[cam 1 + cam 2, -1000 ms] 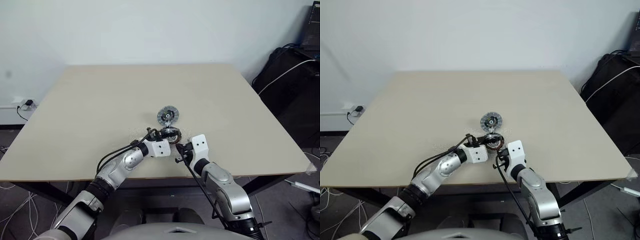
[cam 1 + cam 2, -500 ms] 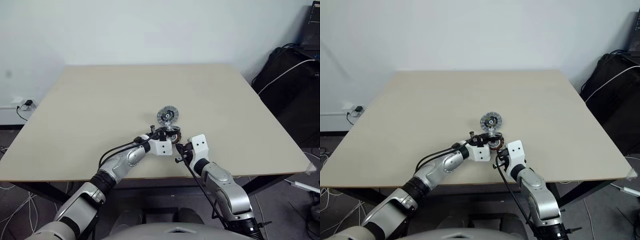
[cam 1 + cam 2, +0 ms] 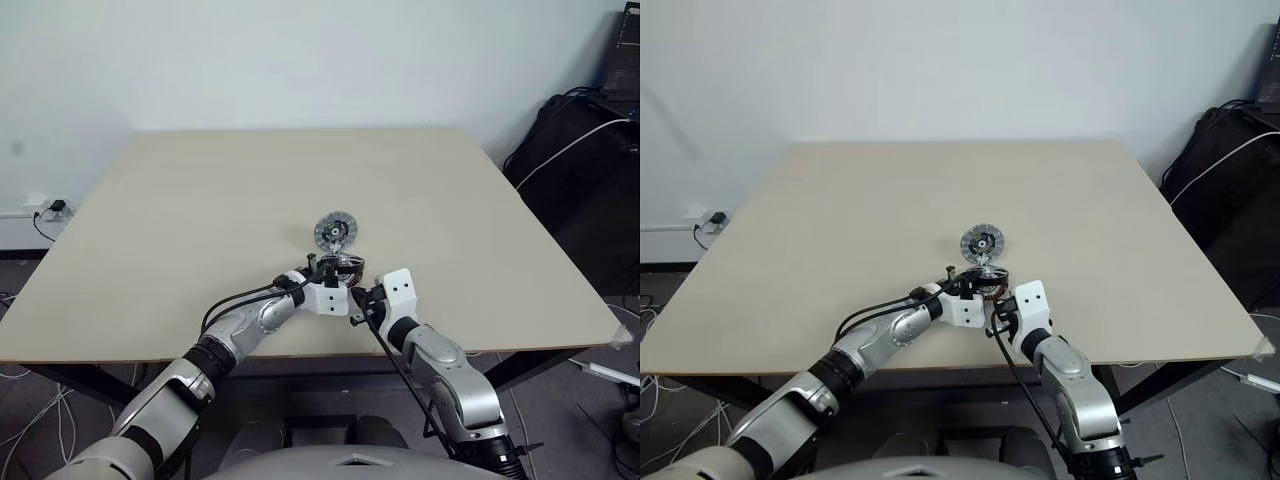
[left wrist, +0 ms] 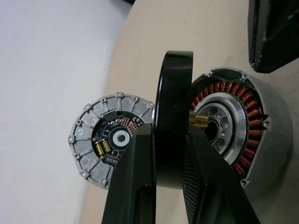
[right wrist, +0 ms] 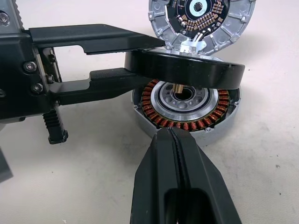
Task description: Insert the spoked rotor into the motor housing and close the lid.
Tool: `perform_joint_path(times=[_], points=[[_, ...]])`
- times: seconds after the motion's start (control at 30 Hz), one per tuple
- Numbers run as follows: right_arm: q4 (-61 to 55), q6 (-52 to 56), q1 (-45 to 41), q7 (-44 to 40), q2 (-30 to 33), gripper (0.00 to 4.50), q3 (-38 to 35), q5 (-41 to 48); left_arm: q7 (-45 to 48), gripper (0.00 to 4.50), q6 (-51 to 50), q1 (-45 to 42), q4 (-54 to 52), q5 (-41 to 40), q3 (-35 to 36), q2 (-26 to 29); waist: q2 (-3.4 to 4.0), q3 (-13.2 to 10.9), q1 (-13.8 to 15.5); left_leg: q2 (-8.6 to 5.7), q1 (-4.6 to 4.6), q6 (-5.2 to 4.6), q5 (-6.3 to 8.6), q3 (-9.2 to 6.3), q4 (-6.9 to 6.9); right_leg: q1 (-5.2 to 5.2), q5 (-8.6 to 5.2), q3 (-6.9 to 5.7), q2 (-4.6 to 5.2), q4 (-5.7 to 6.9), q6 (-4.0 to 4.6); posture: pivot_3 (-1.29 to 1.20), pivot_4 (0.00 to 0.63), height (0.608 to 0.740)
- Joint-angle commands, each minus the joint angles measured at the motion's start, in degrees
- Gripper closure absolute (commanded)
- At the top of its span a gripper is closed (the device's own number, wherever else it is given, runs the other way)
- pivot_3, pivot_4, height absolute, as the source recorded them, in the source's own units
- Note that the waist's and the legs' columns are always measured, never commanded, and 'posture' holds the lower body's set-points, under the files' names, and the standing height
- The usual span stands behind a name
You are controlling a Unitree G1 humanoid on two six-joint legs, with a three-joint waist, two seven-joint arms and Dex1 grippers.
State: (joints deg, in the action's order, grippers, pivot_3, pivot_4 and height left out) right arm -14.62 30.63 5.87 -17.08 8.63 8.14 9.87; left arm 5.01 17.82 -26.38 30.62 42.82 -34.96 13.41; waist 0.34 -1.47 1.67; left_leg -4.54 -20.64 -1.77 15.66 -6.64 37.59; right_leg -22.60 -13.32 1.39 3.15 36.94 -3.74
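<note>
1. Clamped edge-on in the left gripper (image 4: 166, 140), reaching in from 8 o'clock: a black-rimmed disc with a brass shaft, probably the spoked rotor (image 4: 173, 93), though its spoked face is turned away.
2. Hovering tilted just above the motor housing (image 5: 187, 119) on the table (image 3: 200, 200), shaft tip at the centre bore.
3. Standing tipped up at 12 o'clock, just beyond the housing: the lid (image 4: 88, 140) – ribbed, circuit side facing the robot, untouched.
4. Parked at 5 o'clock of the housing, fingers pressed together and empty: the right gripper (image 5: 173, 133).
5. Likely stiff, dense metal – heavy for its size, smooth on the rim, so prone to slipping or pivoting between the pads.
6. Best held across the rim, as now; keep clear of the copper windings, which look easy to scrape.
7. Expect a magnetic snap toward the windings – level first, then lower slowly.
</note>
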Motion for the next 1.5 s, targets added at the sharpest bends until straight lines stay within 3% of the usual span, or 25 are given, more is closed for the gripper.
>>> perform_joint_path(times=[0.03, 0.53, 0.8, 0.93, 0.97, 1.5], points=[[-2.7, -0.6, -0.4, 0.3, -0.2, 4.5, -0.4, 0.4, -1.2, 4.12, 0.9, -2.7, 0.5, 0.5, -0.2, -0.8, 0.0, 0.0, 0.0, 0.0, 0.0, 0.0, 0.0, 0.0, 0.01, 0.0, 0.0, 0.0, 0.0, 0.01, 0.0, 0.0, 0.0, 0.74], [-2.9, -0.7, -0.2, 0.3, 0.0, 4.5, -0.6, 0.5, -1.9, 4.12, 0.1, -3.9, 3.2, 0.7, 0.2, -1.4, 0.0, 0.0, 0.0, -0.02, 0.0, -0.02, -0.01, 0.0, 0.06, 0.02, 0.04, 0.0, 0.0, 0.02, 0.01, 0.0, 0.0, 0.74], [-2.8, -0.7, -0.5, 0.1, 0.2, 4.5, -0.5, 0.5, -1.9, 1.41, -0.4, -3.6, 3.2, 0.5, 0.6, -1.0, 0.0, 0.0, 0.0, -0.02, 0.0, -0.02, -0.01, 0.0, 0.1, 0.02, 0.05, 0.0, 0.0, 0.06, 0.01, 0.0, 0.0, 0.74], [-2.8, -0.6, -0.6, 0.0, 0.3, 4.5, -0.5, 0.4, -1.4, 0.15, -0.6, -2.8, 1.5, 0.2, 1.0, -0.3, 0.01, 0.0, 0.0, -0.02, 0.0, -0.02, -0.01, 0.01, 0.11, 0.03, 0.06, 0.0, 0.0, 0.06, 0.0, 0.0, 0.0, 0.74], [-2.8, -0.6, -0.6, 0.0, 0.3, 4.5, -0.5, 0.4, -1.2, 0.02, -0.6, -2.4, 0.8, 0.1, 1.1, 0.0, 0.0, 0.0, 0.0, -0.02, 0.0, -0.02, -0.01, 0.01, 0.11, 0.03, 0.06, 0.0, 0.0, 0.06, 0.0, 0.0, 0.0, 0.74], [-2.1, -0.4, -1.4, -0.3, 0.1, 4.5, -0.2, 0.5, 6.2, 0.02, -3.0, 4.6, -10.5, -2.0, 2.5, 6.5, 0.27, 0.2, -0.2, -0.02, 0.02, -0.04, -0.03, 0.01, 0.21, 0.06, 0.09, 0.01, 0.0, 0.11, -0.05, 0.0, 0.0, 0.74]])
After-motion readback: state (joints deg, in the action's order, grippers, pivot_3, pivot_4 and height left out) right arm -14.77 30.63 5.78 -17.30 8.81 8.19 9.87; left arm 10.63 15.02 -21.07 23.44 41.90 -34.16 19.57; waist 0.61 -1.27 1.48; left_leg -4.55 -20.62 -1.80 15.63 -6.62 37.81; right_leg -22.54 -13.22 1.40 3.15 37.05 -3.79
